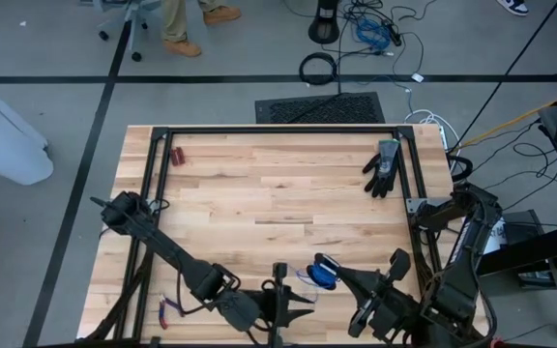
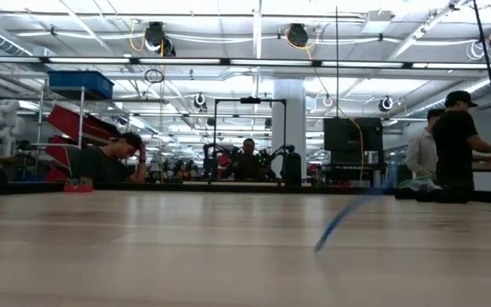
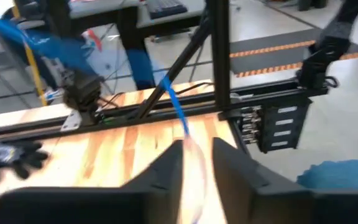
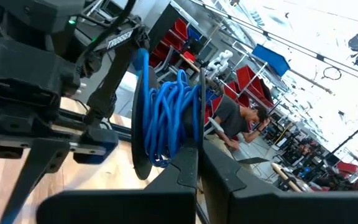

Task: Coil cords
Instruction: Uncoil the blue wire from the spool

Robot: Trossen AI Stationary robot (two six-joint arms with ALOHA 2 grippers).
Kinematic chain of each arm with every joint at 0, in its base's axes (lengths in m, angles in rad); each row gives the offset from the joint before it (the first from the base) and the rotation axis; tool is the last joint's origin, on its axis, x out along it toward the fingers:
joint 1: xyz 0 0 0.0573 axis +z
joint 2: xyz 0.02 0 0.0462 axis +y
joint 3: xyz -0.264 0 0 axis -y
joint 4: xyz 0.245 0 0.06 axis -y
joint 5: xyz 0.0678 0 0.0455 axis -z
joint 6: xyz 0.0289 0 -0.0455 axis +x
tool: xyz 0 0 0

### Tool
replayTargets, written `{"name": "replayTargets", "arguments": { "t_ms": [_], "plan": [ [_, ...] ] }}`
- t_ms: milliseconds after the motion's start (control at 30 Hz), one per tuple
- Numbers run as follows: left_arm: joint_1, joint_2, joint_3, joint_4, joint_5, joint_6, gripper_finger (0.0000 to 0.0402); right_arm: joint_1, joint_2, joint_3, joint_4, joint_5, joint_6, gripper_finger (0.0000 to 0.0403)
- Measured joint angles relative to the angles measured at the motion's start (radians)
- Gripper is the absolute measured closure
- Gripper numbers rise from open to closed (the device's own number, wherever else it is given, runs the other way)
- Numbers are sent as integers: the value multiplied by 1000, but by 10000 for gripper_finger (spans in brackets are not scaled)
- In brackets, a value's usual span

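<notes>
Over the near edge of the pale, grained wooden table (image 1: pixel 278 193), the right gripper (image 4: pixel 194 158) is clenched on a black spool wound with thin blue cord (image 4: pixel 169 118). The left gripper (image 3: pixel 197 165) beside it is parted around 1 trailing strand. A black glove (image 1: pixel 383 166) lies far right.

A light wooden table (image 1: pixel 259 193), its planks bordered by a black metal frame (image 1: pixel 278 130), carried a black glove (image 1: pixel 383 167) near its far right corner and a small red object (image 1: pixel 177 155) near the far left; red-handled pliers (image 1: pixel 167 309) lay at the near left edge
</notes>
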Motion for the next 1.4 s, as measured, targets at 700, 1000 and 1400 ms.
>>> {"name": "replayTargets", "arguments": {
  "t_ms": [700, 1000, 1400],
  "plan": [
    [-173, -75, 0, 21, -424, 139, 105, 0, -2, 0, -4, 0, -31, 403],
    [-172, -76, 0, 83, -551, 185, 105, 0, -2, 0, -4, -2, -22, 403],
    [-138, -76, 0, 136, -464, 183, 105, 0, -2, 0, -4, -6, -27, 403]
  ]
}}
